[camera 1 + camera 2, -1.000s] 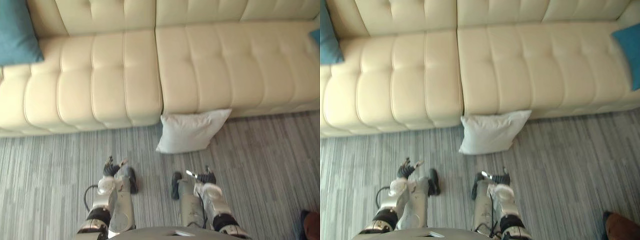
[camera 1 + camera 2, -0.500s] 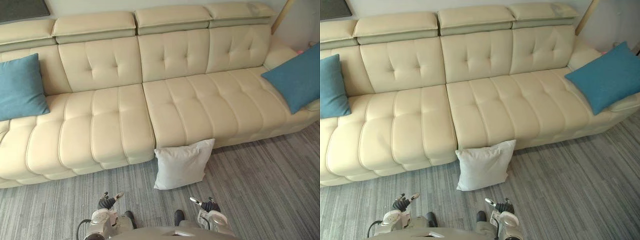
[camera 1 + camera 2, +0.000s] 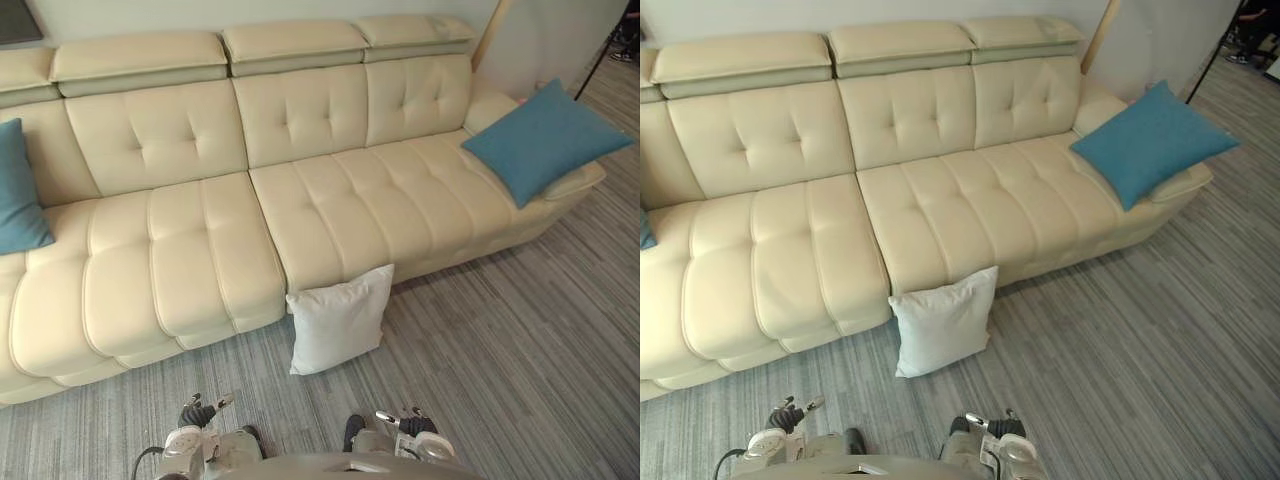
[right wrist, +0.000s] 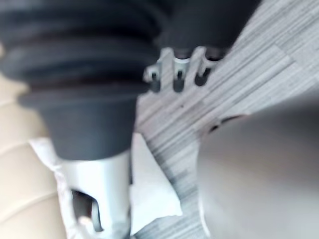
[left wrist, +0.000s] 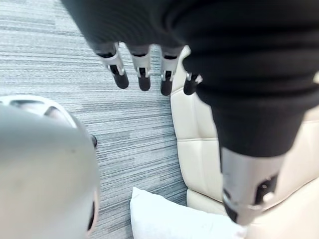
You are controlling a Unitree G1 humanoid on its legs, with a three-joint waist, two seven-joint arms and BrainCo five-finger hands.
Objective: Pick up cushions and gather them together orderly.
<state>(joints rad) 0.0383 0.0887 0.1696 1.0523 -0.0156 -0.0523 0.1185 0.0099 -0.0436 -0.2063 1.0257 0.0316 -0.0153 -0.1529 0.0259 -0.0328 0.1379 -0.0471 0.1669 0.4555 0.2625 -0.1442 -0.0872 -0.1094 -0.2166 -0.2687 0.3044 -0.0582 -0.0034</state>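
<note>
The left robot hand [image 3: 200,411] hangs low at the near edge of the head views, above the carpet, its fingers [image 5: 143,79] loosely spread and pointing down with nothing between them and the thumb. The right robot hand [image 3: 404,423] hangs at the same height on the other side, well apart from the left; its fingers [image 4: 178,82] are likewise relaxed and empty. Neither robot hand touches any cushion.

A long cream sofa [image 3: 300,200] with tufted, quilted leather runs across most of the scene, its back against the wall and its seat in two wide sections. In front of it lies a grey striped carpet floor [image 3: 520,340] that reaches to the robot's right past the sofa's end.

A large blue cushion [image 3: 540,135] sits on the sofa's right end, tilted and leaning on the armrest. A white cushion [image 3: 338,320] stands on the floor, upright on one edge, its back resting against the sofa's front just right of the seam between the two seat sections; it is nearer to the robot than the other cushions, ahead of the gap between the two robot hands. Both wrist views catch a corner of it on the carpet beside the sofa. A second blue cushion [image 3: 15,190] leans against the backrest at the sofa's far left, cut off by the frame, well apart from the other two.
</note>
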